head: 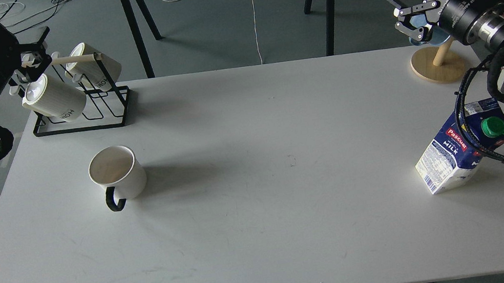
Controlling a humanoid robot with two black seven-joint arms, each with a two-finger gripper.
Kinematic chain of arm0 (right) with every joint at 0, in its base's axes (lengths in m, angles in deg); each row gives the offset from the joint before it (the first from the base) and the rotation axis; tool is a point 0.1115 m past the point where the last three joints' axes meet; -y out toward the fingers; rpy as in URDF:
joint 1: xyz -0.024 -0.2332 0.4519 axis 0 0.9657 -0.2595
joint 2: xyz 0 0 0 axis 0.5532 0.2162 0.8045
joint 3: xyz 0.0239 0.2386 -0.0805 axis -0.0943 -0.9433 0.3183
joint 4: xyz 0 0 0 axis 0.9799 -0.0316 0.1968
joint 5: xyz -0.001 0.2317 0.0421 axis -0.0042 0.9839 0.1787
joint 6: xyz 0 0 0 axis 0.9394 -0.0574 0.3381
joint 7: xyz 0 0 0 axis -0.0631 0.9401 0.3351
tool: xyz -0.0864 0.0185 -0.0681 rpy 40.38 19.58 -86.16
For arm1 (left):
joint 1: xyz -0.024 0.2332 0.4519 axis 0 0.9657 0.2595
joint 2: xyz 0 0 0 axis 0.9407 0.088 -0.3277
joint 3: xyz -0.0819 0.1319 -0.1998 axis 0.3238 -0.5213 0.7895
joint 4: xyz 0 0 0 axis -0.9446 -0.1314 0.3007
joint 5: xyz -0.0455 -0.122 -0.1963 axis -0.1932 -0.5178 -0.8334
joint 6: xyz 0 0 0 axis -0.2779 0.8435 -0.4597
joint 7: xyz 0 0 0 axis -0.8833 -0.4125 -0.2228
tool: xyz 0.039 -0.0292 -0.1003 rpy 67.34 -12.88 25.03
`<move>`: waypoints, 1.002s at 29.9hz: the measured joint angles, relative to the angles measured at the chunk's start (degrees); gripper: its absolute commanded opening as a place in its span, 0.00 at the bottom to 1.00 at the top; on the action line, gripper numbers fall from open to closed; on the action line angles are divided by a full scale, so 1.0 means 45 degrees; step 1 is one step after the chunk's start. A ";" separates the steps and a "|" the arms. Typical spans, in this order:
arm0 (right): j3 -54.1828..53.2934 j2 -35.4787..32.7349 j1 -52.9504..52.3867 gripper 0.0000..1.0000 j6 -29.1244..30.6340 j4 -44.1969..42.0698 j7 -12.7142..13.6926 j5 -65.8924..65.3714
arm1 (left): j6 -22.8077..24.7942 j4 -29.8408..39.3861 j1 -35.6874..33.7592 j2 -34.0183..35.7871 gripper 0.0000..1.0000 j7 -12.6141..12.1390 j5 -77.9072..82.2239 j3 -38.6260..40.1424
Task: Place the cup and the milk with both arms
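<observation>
- A wide white table (263, 219) fills most of the view, seen from above; grey floor lies beyond its far edge, with the black legs of another table (137, 29) and loose cables (254, 17)
- The cup (117, 174) stands upright on the left part of the table, its black handle turned toward the near edge
- The milk (463, 151) stands near the right edge, green cap on top, partly crossed by a black cable (471, 140) from the right arm
- The whole middle of the table between cup and milk is bare, as is the strip along the near edge
- A black wire rack (83, 113) with two ribbed white mugs (53, 98) sits at the far left corner
- A wooden stand (438, 65) sits at the far right corner, a blue mug (435, 39) on it
- The left gripper (31, 59) hangs beside the rack, its fingers apart
- The right gripper (405, 21) hovers over the wooden stand, fingers spread and holding nothing
</observation>
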 measured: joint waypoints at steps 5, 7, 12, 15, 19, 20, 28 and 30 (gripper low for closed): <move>-0.0001 -0.0293 0.0000 0.99 -0.0110 0.0524 0.0033 -0.0001 | 0.0276 0.0009 -0.0034 0.0073 1.00 -0.0110 0.0001 0.0001; -0.0019 -0.0502 0.0001 0.98 -0.0138 0.0769 0.0033 0.0006 | 0.0345 0.0020 -0.0049 0.0091 1.00 -0.0107 0.0014 0.0000; -0.0346 -0.1104 0.0173 0.98 -0.0566 0.1603 0.0033 0.0170 | 0.0370 0.0084 -0.0050 0.0095 1.00 0.0017 0.0049 -0.0021; -0.0748 -0.1643 0.0551 0.98 -0.0753 0.2334 0.0033 0.0680 | 0.0360 0.0148 -0.0053 0.0101 1.00 0.0042 0.0053 -0.0035; -0.0897 -0.2681 0.0792 0.98 -0.0799 0.3353 0.0033 0.1028 | 0.0358 0.0165 -0.0060 0.0118 1.00 0.0042 0.0056 -0.0034; -0.0906 -0.2915 0.0855 0.98 -0.0800 0.3617 0.0033 0.1052 | 0.0357 0.0166 -0.0074 0.0118 1.00 0.0042 0.0057 -0.0034; -0.0986 -0.4577 0.1472 0.98 -0.0805 0.5603 -0.0069 0.1647 | 0.0305 0.0183 -0.0241 0.0117 1.00 0.0042 0.0095 -0.0074; -0.0989 -0.4836 0.1513 0.98 -0.0805 0.5841 -0.0104 0.1887 | 0.0318 0.0184 -0.0246 0.0117 1.00 0.0042 0.0107 -0.0101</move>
